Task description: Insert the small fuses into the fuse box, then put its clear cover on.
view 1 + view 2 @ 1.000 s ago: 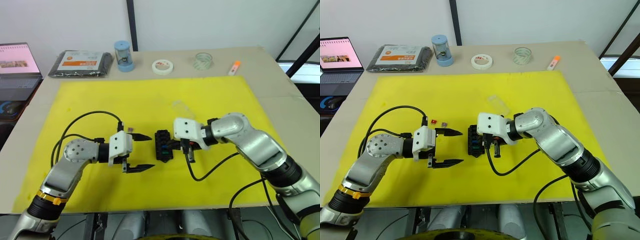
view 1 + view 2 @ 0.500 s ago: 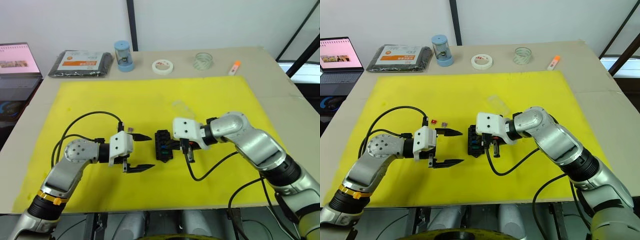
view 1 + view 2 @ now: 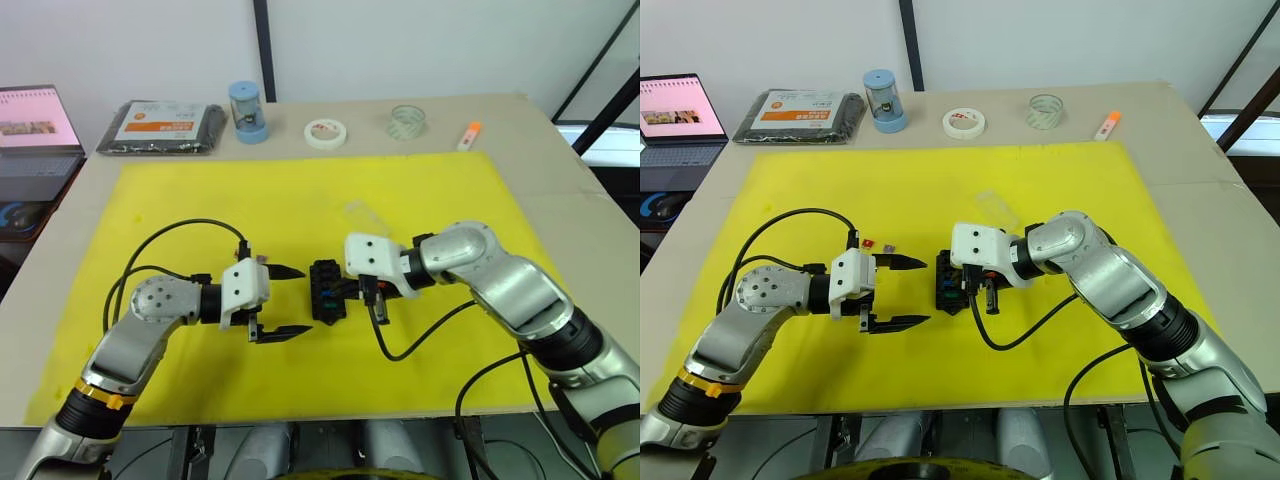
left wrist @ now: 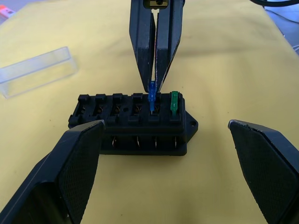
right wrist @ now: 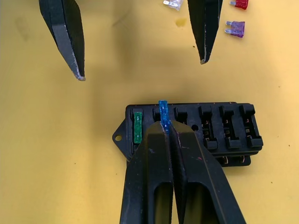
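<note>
The right tool (image 5: 164,125) has its two black fingers pressed together on a blue fuse (image 4: 152,99), pinching it by its top. The fuse stands upright with its blades at a slot of the fuse box (image 4: 133,126), near the near end of its single row, next to a green fuse (image 4: 174,101) that already sits in the end slot of the same row. The other slots of that row look bare.

The fuse box lies flat on the yellow mat (image 3: 300,200) near the middle of the table (image 3: 560,170), between the two arms. The left tool (image 3: 902,293) hovers just to the left of the box with its fingers spread wide apart, holding nothing and touching nothing; one finger (image 3: 902,264) points at the box's far side and the other lies nearer the robot.

Loose fuses rest on the mat just beyond the left tool: a red one (image 5: 239,4), a purple one (image 5: 235,28) and a pale clear one (image 5: 172,4), close together but apart from the box. The clear cover (image 4: 37,71) lies on the mat on the far side of the box, a little to the right, separate from it.

Along the far edge of the table stand a black packet (image 3: 160,127), a blue cylinder (image 3: 247,112), a white tape roll (image 3: 325,133), a clear tape roll (image 3: 406,121) and an orange marker (image 3: 468,134).
</note>
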Available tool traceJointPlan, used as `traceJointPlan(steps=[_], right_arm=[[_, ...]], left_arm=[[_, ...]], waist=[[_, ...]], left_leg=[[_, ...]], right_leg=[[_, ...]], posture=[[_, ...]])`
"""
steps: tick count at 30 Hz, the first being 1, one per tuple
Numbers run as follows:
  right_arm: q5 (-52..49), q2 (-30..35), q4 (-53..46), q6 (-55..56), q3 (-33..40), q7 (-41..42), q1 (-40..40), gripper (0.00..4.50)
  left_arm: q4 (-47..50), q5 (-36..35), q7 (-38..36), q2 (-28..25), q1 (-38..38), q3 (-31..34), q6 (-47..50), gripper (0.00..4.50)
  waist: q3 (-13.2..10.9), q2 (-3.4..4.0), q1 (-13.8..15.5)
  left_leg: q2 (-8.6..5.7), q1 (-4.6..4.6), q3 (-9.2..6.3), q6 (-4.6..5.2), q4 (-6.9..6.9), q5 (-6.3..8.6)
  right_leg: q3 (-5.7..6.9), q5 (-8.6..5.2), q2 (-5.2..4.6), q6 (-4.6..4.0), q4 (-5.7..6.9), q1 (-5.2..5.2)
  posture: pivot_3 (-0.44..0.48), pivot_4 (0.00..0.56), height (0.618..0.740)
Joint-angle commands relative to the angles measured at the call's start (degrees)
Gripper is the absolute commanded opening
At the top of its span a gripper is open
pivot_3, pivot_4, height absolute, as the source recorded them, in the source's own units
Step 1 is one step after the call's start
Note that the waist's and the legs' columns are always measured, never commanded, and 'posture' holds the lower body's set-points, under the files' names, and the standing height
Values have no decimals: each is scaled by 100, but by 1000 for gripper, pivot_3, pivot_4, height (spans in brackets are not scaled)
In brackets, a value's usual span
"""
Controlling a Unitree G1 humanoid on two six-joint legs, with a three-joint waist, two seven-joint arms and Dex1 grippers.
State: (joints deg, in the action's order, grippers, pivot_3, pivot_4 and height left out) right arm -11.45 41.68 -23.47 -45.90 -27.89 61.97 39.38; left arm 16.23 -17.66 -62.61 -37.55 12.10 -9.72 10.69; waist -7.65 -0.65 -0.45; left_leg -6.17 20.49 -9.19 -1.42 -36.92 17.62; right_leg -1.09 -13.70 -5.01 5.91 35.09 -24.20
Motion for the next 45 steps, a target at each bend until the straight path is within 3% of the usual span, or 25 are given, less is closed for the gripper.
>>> traceJointPlan(steps=[1, 25, 28, 31, 45], right_arm=[[91, 48, -87, 82, -15, 5, 25, 0], [427, -104, 74, 250, -178, -68, -71, 0], [306, -150, 51, 190, -53, -66, -54, 623], [213, -195, 38, 126, 35, -83, -39, 1643], [-391, -207, 42, 128, 574, 55, -40, 1643]], left_arm=[[24, -4, -42, -16, 24, 39, -149, 4449], [-8, 77, -48, -19, -68, 4, -310, 4449], [-2, 64, -64, -38, -67, 20, -307, 4500], [-26, 62, -78, -42, -58, 29, -313, 4500], [-211, 64, -188, 0, -15, 7, -482, 4500]], waist=[[0, 0, 0], [1, -1, -13], [1, -1, -8], [1, -1, -3], [0, 0, -1]], left_leg=[[0, 0, 0, 0, 0, 0], [0, -7, 0, 0, 0, 0], [1, -7, 0, 0, 0, 0], [0, -4, 0, 0, 0, 0], [0, -3, 0, 0, 0, 0]], right_leg=[[0, 0, 0, 0, 0, 0], [0, 0, 1, 0, 1, 7], [0, 0, 1, 0, 1, 7], [0, 0, 0, 0, 0, 6], [0, 0, 0, 0, 0, 5]], posture=[[0, 150, 740], [0, 150, 740], [0, 150, 740], [0, 150, 740], [0, 150, 740]])
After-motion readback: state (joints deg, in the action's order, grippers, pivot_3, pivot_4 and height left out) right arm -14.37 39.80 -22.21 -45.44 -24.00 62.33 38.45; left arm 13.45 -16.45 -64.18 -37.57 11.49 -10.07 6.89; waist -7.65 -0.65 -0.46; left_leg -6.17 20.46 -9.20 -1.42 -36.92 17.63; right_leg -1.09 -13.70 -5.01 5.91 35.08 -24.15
